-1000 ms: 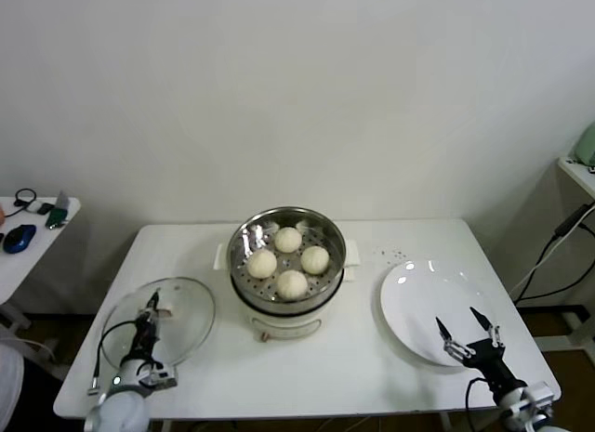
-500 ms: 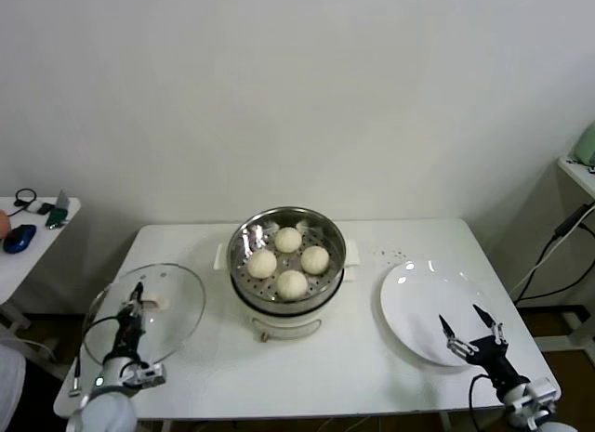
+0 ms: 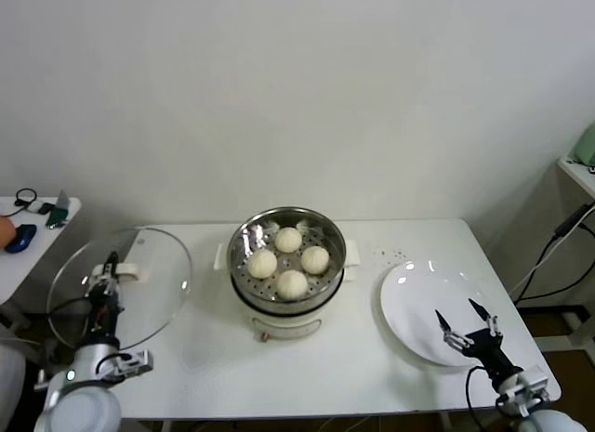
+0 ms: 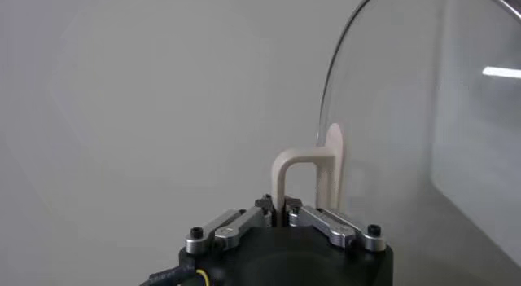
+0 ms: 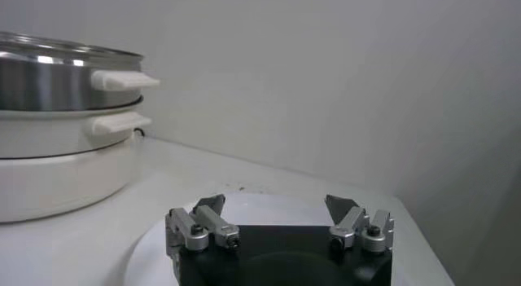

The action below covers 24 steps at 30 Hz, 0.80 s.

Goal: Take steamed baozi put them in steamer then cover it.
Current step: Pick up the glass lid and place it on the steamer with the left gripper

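Head view: glass lid (image 3: 121,285) now higher in left pincer (image 3: 104,277)

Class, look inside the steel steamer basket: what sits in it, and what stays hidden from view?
Inside the steamer lie four baozi on its perforated floor, uncovered. The buns hide the floor beneath them, and the white pot base's interior cannot be seen.

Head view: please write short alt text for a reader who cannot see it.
Four baozi sit in the open steamer on a white table. The left gripper holds the glass lid raised; the right gripper hangs open above an empty plate.
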Each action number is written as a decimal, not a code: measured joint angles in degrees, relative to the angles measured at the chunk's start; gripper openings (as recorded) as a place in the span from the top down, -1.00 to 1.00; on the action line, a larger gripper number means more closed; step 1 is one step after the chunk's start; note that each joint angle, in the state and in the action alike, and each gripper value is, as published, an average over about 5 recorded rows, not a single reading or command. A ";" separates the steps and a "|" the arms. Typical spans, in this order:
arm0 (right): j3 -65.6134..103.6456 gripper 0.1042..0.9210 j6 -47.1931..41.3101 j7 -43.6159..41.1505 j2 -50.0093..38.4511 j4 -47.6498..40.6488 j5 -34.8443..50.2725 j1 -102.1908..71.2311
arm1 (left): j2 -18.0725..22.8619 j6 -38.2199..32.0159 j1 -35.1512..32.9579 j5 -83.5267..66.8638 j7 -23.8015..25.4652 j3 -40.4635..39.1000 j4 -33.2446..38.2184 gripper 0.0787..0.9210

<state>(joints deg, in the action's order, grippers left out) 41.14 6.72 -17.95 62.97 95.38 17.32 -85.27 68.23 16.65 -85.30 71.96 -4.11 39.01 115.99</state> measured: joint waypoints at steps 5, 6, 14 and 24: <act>-1.22 -0.76 -0.48 0.58 -0.68 -0.88 -0.56 1.68 | -2.94 3.95 0.73 0.16 2.24 -3.50 3.88 0.83; -1.48 -0.76 -0.60 0.71 -0.79 -1.08 -0.68 2.04 | -3.56 4.82 1.09 0.27 2.75 -4.52 4.41 0.83; -2.91 -0.76 -1.22 1.49 -0.96 -2.70 -1.73 4.92 | -6.08 12.07 7.46 1.91 7.58 -15.81 5.47 0.83; -2.21 -0.76 -1.34 2.11 -1.07 -4.14 -2.75 6.14 | -2.98 19.01 20.29 5.19 14.65 -29.97 1.34 0.83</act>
<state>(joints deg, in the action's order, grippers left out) 38.93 5.38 -15.83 61.90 91.24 14.57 -79.13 65.25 35.66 -65.01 77.15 10.54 9.04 117.32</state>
